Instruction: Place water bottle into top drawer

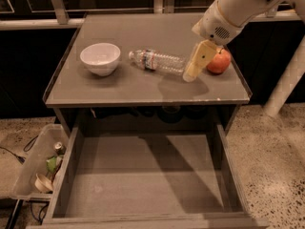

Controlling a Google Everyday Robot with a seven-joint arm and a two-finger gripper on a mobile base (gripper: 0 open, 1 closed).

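The water bottle lies on its side on the tabletop, white cap pointing left toward the bowl, its label band near the cap end. My gripper hangs down from the upper right. Its tip is above the table near the bottle's right end, between the bottle and a red apple. I cannot tell whether it touches the bottle. The top drawer is pulled wide open below the table's front edge, its flat grey bottom bare.
A white bowl stands on the left of the table. A clear plastic bin of rubbish sits on the floor left of the drawer. A white post slants at the right. Speckled floor surrounds the drawer.
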